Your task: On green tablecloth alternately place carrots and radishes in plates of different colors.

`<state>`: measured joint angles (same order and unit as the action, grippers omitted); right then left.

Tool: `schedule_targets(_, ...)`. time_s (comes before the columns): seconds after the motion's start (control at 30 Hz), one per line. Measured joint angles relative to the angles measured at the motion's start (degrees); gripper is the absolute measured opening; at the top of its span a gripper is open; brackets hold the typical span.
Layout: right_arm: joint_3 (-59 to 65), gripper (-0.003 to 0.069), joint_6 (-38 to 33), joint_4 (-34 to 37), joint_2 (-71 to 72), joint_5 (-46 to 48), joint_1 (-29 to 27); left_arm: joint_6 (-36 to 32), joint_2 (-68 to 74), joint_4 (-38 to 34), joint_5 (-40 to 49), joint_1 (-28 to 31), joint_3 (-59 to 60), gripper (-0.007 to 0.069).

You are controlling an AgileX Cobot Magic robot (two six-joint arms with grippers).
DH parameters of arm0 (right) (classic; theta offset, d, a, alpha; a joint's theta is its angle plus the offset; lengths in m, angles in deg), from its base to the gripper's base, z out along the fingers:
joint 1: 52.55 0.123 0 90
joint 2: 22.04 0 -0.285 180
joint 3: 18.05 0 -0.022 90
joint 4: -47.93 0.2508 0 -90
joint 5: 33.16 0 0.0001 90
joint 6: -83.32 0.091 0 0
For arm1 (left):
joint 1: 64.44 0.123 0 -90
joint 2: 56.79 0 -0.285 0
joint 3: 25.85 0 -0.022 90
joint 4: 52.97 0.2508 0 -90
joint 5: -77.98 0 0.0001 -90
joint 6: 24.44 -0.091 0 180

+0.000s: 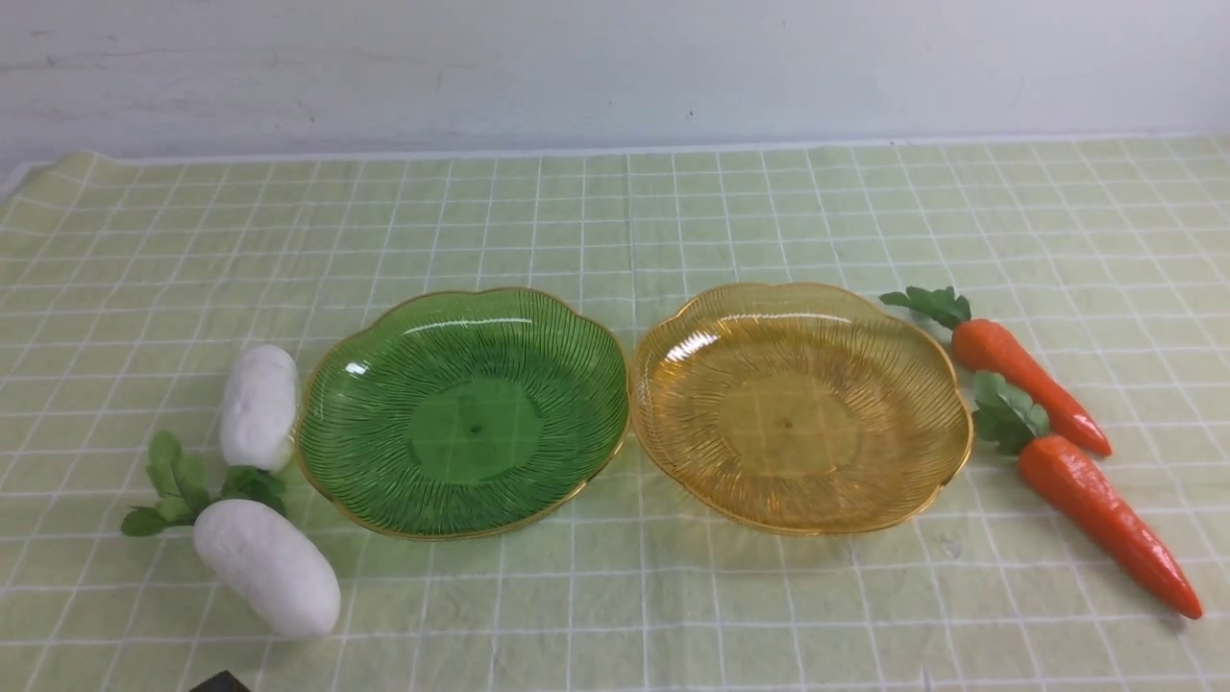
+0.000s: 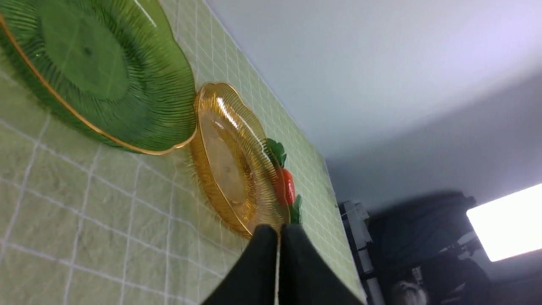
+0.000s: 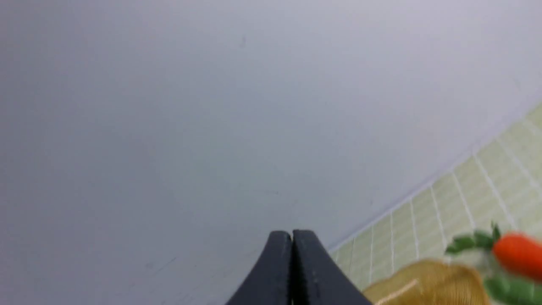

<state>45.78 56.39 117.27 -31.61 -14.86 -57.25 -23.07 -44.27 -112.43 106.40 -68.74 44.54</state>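
Two plates (image 1: 384,404) rim to rim, tablecloth (image 1: 615,211) open beyond

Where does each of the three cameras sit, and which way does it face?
Front: between the arms, facing forward and down on the green tablecloth, green plate, amber plate, radishes, carrots; no claw visible.
Left wrist: on the left arm, looking across both plates; shut left claw shows.
Right wrist: faces mostly the wall; shut right claw shows.
Shared: all see the amber plate.

left pincer (image 2: 278,238) closed, empty | green plate (image 2: 106,84) just beside amber plate (image 2: 224,161)
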Motion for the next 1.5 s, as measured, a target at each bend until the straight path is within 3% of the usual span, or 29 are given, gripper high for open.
schedule_targets(0.07,-4.7,-0.0010,-8.7,-0.7,-5.6,2.1,0.0,-2.3,6.5,4.0,3.6,0.0,-3.3,-0.0008)
schedule_targets(0.2,-8.8,-0.0010,-12.4,-6.0,-16.3,10.9,0.0,-5.3,18.3,11.2,11.3,0.0,-8.1,-0.0008)
schedule_targets(0.4,-12.1,-0.0010,-10.6,-22.0,-33.5,23.8,0.0,-10.6,32.2,18.1,19.8,0.0,-13.3,-0.0008)
schedule_targets(0.53,-15.5,-0.0010,-5.4,-33.2,-45.3,28.4,0.0,-14.1,39.5,19.2,21.4,0.0,-15.0,-0.0008)
schedule_targets(0.7,-20.0,-0.0006,-1.3,-36.2,-55.1,29.1,0.0,-16.4,44.4,19.4,21.5,0.0,-15.1,-0.0008)
schedule_targets(0.87,-25.8,0.0005,-1.6,-36.5,-64.4,30.2,0.0,-18.5,46.5,19.6,21.5,0.0,-15.1,-0.0008)
schedule_targets(1.0,-31.9,0.0038,-3.1,-38.9,-71.6,30.6,0.0,-19.4,46.7,19.6,21.5,0.0,-15.1,-0.0008)
schedule_targets(1.17,-36.9,0.0114,-5.7,-46.9,-79.0,29.4,1.3,-20.7,46.7,19.6,21.5,0.0,-15.1,-0.0008)
schedule_targets(1.5,-37.6,0.0348,-5.8,-55.6,-90.4,16.6,2.1,-20.9,46.7,19.6,21.5,0.0,-15.2,-0.0008)
